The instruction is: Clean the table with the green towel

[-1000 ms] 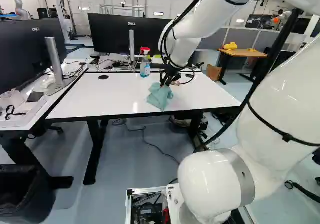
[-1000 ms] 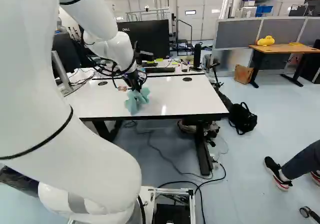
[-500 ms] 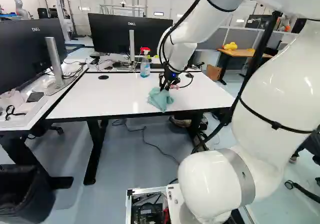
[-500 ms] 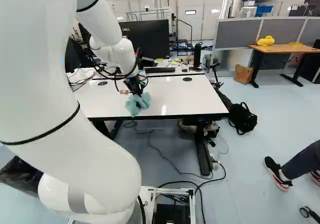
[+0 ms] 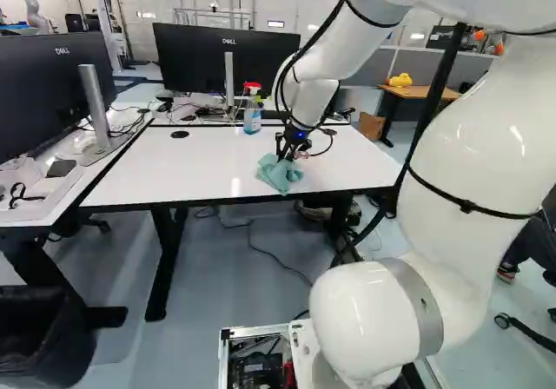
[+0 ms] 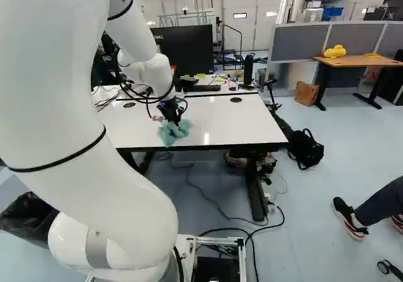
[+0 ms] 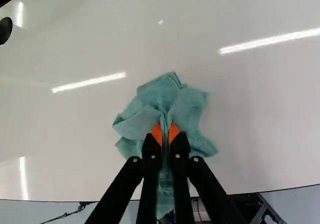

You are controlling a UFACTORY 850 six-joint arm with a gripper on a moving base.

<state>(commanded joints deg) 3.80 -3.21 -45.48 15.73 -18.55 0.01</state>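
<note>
Down on the smooth white bench (image 5: 156,168), crumpled close to the near edge, roughly midway between the side corners: with a soft green cloth towel (image 7: 187,109), expect light, limp handling, nothing fragile, hardly slippery. Best taken by a thick central fold, leaving loose flaps spread for wiping. And clenched on just such a gathered fold with the black two-fingered end effector (image 7: 165,132), closed to a narrow gap!
</note>
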